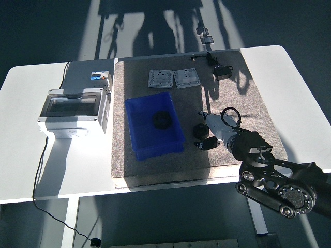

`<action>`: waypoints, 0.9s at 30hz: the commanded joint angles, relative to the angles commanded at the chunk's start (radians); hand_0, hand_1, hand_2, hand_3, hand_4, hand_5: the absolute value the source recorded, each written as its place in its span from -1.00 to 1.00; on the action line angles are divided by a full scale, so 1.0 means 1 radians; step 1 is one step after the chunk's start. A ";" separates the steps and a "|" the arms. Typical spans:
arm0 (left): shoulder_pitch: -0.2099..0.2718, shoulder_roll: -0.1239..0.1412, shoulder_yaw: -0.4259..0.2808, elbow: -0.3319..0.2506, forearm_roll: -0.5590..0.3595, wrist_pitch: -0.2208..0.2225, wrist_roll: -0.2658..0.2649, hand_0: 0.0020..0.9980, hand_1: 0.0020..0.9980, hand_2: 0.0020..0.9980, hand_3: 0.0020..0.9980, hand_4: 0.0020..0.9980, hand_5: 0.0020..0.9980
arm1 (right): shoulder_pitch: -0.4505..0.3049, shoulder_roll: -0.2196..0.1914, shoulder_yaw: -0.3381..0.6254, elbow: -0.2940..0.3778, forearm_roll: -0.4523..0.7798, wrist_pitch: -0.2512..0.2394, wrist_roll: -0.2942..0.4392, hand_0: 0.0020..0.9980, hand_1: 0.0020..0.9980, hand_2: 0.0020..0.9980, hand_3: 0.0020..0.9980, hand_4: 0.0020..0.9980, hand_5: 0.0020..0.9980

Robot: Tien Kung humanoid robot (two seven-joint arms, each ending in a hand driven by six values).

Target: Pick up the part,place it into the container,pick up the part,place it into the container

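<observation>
Lying on the grey mat (243, 103) just off the blue container's (135, 129) right wall, a small black part (199, 129) sits a little toward the table's near edge, and the right hand (211, 135) is bent down right beside it, its pale fingers (207, 144) curled toward the mat; whether they are closed on the part or only touching it I cannot tell (the knuckles hide the contact). Another dark, ring-like part (162, 119) rests inside the container, on its floor near the middle. The black arm (269, 173) comes in from the table's near right corner. Toward the far edge of the mat lie two pale square plates (174, 78) side by side, with a small black adapter (223, 71) near the far right corner. Off the mat, on the white table's (31, 165) left side, stands a grey enclosure with a clear lid (73, 108).
</observation>
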 joint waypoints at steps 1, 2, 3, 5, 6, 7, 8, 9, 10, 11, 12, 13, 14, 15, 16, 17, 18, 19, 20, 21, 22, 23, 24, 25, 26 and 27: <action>0.000 0.000 0.000 0.000 0.001 0.000 0.000 0.40 0.28 0.36 0.15 0.08 0.31 | 0.001 0.001 -0.004 -0.004 -0.002 -0.006 0.002 0.98 0.39 0.63 0.77 0.55 -0.34; -0.001 0.001 -0.001 0.000 0.002 -0.001 0.000 0.40 0.28 0.36 0.15 0.08 0.31 | 0.002 0.003 -0.008 -0.008 -0.008 -0.011 0.002 0.98 0.39 0.63 0.77 0.55 -0.34; -0.001 0.001 -0.002 0.000 0.003 -0.001 0.000 0.40 0.28 0.36 0.15 0.08 0.31 | 0.004 0.005 -0.012 -0.012 -0.017 -0.014 0.001 0.98 0.39 0.63 0.77 0.55 -0.34; -0.002 0.002 -0.003 0.000 0.004 -0.001 0.000 0.40 0.28 0.36 0.15 0.08 0.34 | 0.006 0.007 -0.018 -0.018 -0.036 -0.015 -0.002 0.80 -0.03 -0.18 0.27 0.08 -0.79; -0.002 0.002 -0.003 0.000 0.003 -0.001 -0.001 0.40 0.28 0.36 0.15 0.08 0.34 | 0.006 0.008 -0.021 -0.021 -0.044 -0.015 -0.003 0.80 -0.03 -0.18 0.27 0.08 -0.79; -0.002 0.002 -0.003 0.000 0.003 -0.001 -0.001 0.40 0.28 0.36 0.15 0.08 0.34 | 0.006 0.009 -0.023 -0.025 -0.053 -0.013 -0.004 0.80 -0.03 -0.18 0.27 0.08 -0.79; -0.002 0.003 -0.003 0.000 0.002 0.000 -0.002 0.40 0.28 0.36 0.15 0.08 0.34 | 0.007 0.010 -0.024 -0.028 -0.061 -0.012 -0.005 0.80 -0.03 -0.18 0.27 0.08 -0.79; -0.002 0.003 -0.003 0.000 0.002 -0.001 -0.002 0.40 0.28 0.36 0.15 0.08 0.34 | 0.006 0.010 -0.025 -0.030 -0.069 -0.012 -0.006 0.80 -0.03 -0.18 0.27 0.08 -0.79; -0.002 0.003 -0.004 0.000 0.003 -0.001 -0.002 0.40 0.28 0.35 0.15 0.09 0.36 | 0.006 0.011 -0.026 -0.033 -0.078 -0.014 -0.005 0.70 -0.13 -0.26 0.16 -0.18 -0.96; -0.003 0.003 -0.004 0.000 0.004 -0.001 -0.002 0.40 0.28 0.35 0.15 0.09 0.36 | 0.006 0.011 -0.026 -0.035 -0.087 -0.019 -0.003 0.70 -0.13 -0.26 0.16 -0.18 -0.96; -0.003 0.004 -0.005 0.000 0.006 -0.001 -0.002 0.40 0.28 0.35 0.15 0.09 0.36 | 0.006 0.011 -0.026 -0.037 -0.098 -0.027 -0.001 0.70 -0.13 -0.26 0.16 -0.18 -0.96; -0.003 0.004 -0.006 0.000 0.008 -0.002 -0.002 0.40 0.28 0.35 0.15 0.09 0.36 | 0.007 0.012 -0.026 -0.039 -0.109 -0.037 0.002 0.70 -0.13 -0.26 0.16 -0.18 -0.96; -0.003 0.004 -0.007 0.000 0.010 -0.002 -0.002 0.40 0.28 0.35 0.15 0.09 0.36 | 0.007 0.012 -0.025 -0.041 -0.119 -0.050 0.006 0.70 -0.13 -0.26 0.16 -0.18 -0.96; -0.004 0.004 -0.007 0.000 0.011 -0.002 -0.002 0.40 0.28 0.35 0.15 0.09 0.36 | 0.007 0.012 -0.024 -0.042 -0.124 -0.060 0.009 0.70 -0.13 -0.26 0.16 -0.18 -0.96; -0.004 0.004 -0.008 0.000 0.012 -0.002 -0.002 0.40 0.28 0.35 0.16 0.10 0.39 | 0.007 0.012 -0.023 -0.043 -0.129 -0.071 0.012 0.63 -0.18 -0.26 0.15 -0.31 -1.00; -0.004 0.004 -0.008 0.000 0.013 -0.002 -0.003 0.40 0.28 0.35 0.16 0.10 0.39 | 0.007 0.012 -0.021 -0.045 -0.133 -0.087 0.018 0.63 -0.18 -0.26 0.15 -0.31 -1.00; -0.003 0.004 -0.009 0.000 0.013 -0.001 -0.004 0.40 0.28 0.35 0.16 0.10 0.39 | 0.006 0.011 -0.017 -0.046 -0.135 -0.109 0.029 0.63 -0.18 -0.26 0.15 -0.31 -1.00; -0.003 0.004 -0.009 0.000 0.014 -0.001 -0.004 0.40 0.28 0.35 0.16 0.10 0.39 | 0.007 0.011 -0.012 -0.048 -0.135 -0.131 0.041 0.63 -0.18 -0.26 0.15 -0.31 -1.00; -0.003 0.005 -0.011 0.000 0.015 -0.001 -0.005 0.40 0.28 0.35 0.16 0.10 0.39 | 0.007 0.010 -0.006 -0.049 -0.132 -0.153 0.054 0.63 -0.18 -0.26 0.15 -0.31 -1.00; -0.003 0.005 -0.012 0.000 0.017 -0.001 -0.006 0.40 0.28 0.35 0.16 0.10 0.39 | 0.009 0.010 0.001 -0.049 -0.128 -0.180 0.070 0.63 -0.18 -0.26 0.15 -0.31 -1.00; -0.002 0.005 -0.013 0.000 0.018 0.000 -0.006 0.40 0.27 0.35 0.16 0.11 0.40 | 0.011 0.009 0.010 -0.048 -0.121 -0.205 0.087 0.57 -0.19 -0.25 0.15 -0.32 -1.00; -0.002 0.005 -0.013 0.000 0.019 0.000 -0.007 0.40 0.27 0.35 0.16 0.11 0.40 | 0.013 0.009 0.017 -0.045 -0.112 -0.233 0.104 0.57 -0.19 -0.25 0.15 -0.32 -1.00; -0.002 0.005 -0.014 0.000 0.019 0.001 -0.008 0.40 0.27 0.35 0.16 0.11 0.40 | 0.017 0.008 0.024 -0.041 -0.098 -0.264 0.125 0.57 -0.19 -0.25 0.15 -0.32 -1.00; -0.001 0.005 -0.014 0.000 0.018 0.002 -0.009 0.40 0.27 0.35 0.16 0.11 0.40 | 0.024 0.008 0.028 -0.033 -0.075 -0.296 0.150 0.57 -0.19 -0.25 0.15 -0.32 -1.00; -0.001 0.005 -0.014 0.000 0.017 0.003 -0.010 0.40 0.27 0.35 0.16 0.11 0.40 | 0.032 0.009 0.029 -0.024 -0.049 -0.330 0.178 0.57 -0.19 -0.25 0.15 -0.32 -1.00; 0.000 0.005 -0.014 0.000 0.017 0.004 -0.011 0.40 0.27 0.35 0.16 0.11 0.40 | 0.041 0.011 0.024 -0.014 -0.027 -0.360 0.205 0.57 -0.19 -0.25 0.15 -0.32 -1.00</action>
